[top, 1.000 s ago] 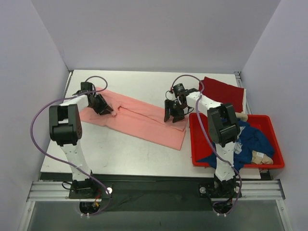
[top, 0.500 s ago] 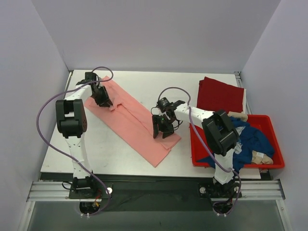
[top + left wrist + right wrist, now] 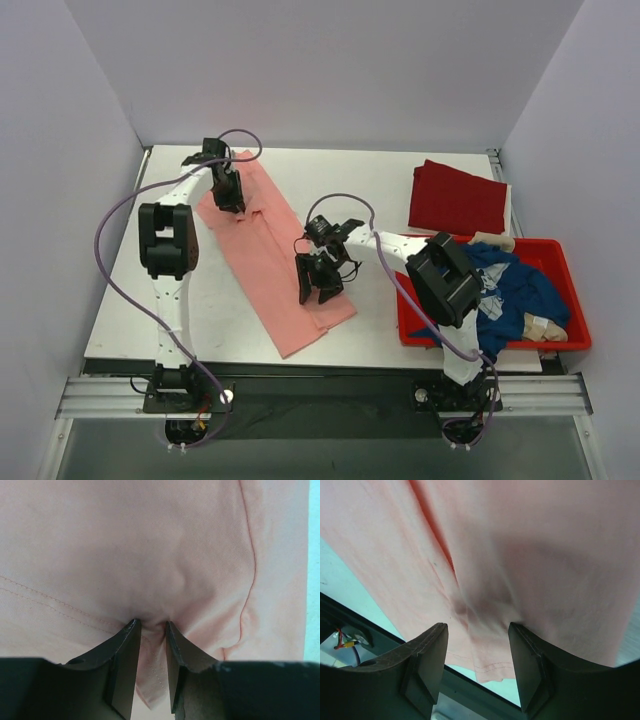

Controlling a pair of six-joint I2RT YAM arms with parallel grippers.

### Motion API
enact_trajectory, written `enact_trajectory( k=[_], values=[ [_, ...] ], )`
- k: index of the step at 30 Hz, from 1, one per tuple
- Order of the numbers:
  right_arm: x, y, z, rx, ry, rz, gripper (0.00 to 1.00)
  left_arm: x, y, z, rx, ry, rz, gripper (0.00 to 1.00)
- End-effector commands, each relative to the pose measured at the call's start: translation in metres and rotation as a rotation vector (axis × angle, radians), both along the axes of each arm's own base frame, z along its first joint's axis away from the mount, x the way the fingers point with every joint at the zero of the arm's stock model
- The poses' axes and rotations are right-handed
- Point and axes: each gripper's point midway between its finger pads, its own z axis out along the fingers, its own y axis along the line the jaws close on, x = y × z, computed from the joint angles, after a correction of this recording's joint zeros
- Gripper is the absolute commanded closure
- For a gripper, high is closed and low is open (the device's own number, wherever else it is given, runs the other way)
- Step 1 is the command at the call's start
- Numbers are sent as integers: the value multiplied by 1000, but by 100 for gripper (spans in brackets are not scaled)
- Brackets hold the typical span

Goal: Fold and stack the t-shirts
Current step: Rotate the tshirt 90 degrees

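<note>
left gripper [image 3: 151,625] is nipped tight on a pucker of the salmon-pink shirt [image 3: 262,250]; right gripper [image 3: 477,627] rests half open on it. in the top view the shirt lies on the table [image 3: 200,310], running from the left gripper toward 5 o'clock to the right one.

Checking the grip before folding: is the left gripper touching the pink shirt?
Touching. Left wrist view shows the left gripper pinching a bunched fold of the pink shirt.
</note>
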Motion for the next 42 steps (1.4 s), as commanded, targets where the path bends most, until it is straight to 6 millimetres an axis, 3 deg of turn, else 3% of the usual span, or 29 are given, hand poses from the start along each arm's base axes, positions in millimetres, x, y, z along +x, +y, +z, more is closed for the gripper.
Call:
enact_trajectory(
  k=[1, 9, 13, 16, 18, 22, 23, 24, 25, 26, 28, 29, 31, 33, 34, 35, 36, 39, 40, 41, 42],
  values=[
    [-19, 7, -19, -31, 72, 37, 48, -23, -8, -42, 71, 141, -75, 62],
    [-35, 26, -24, 0, 107, 110, 48, 0, -28, -41, 70, 103, -142, 61],
    [-38, 39, -19, 29, 105, 143, 47, 16, -35, -32, 58, 54, -155, 60],
    [-33, 49, -6, 67, 82, 164, 47, 28, -42, -14, 43, -6, -170, 59],
    [-23, 56, 15, 101, 33, 178, 47, 33, -49, 8, 28, -56, -179, 58],
    [-12, 48, 57, 112, -44, 216, 46, 44, -56, 65, 3, -185, -162, 57],
    [-10, 44, 71, 124, -69, 218, 46, 45, -57, 93, -6, -240, -155, 56],
    [-5, 37, 77, 122, -76, 208, 46, 44, -57, 105, -12, -261, -146, 55],
    [-8, 26, 78, 101, -68, 215, 46, 43, -57, 135, -22, -316, -132, 54],
    [-7, 18, 86, 102, -79, 213, 46, 41, -56, 148, -22, -339, -126, 54],
    [-9, -9, 76, 41, -55, 195, 46, 31, -54, 160, -10, -348, -111, 53],
    [-10, -18, 73, 27, -62, 201, 45, 22, -51, 186, -3, -391, -98, 50],
    [-15, -41, 58, -26, -26, 185, 45, -5, -50, 191, -5, -386, -96, 49],
    [-19, -50, 52, -31, 8, 169, 46, -30, -49, 184, -2, -359, -90, 49],
    [-24, -51, 50, -22, 31, 168, 46, -55, -48, 152, 18, -280, -93, 49],
    [-29, -53, 47, -30, 43, 171, 46, -73, -46, 168, 15, -311, -90, 49],
    [-32, -54, 45, -36, 41, 183, 46, -85, -47, 165, 10, -307, -80, 49],
    [-42, -55, 38, -45, 59, 204, 46, -149, -47, 132, 2, -206, -70, 48],
    [-45, -54, 37, -40, 70, 207, 46, -167, -52, 135, -18, -206, -79, 48],
    [-47, -55, 34, -45, 82, 209, 47, -191, -50, 111, -16, -133, -72, 48],
    [-50, -57, 32, -50, 91, 209, 47, -204, -54, 105, -36, -103, -52, 48]
  ],
)
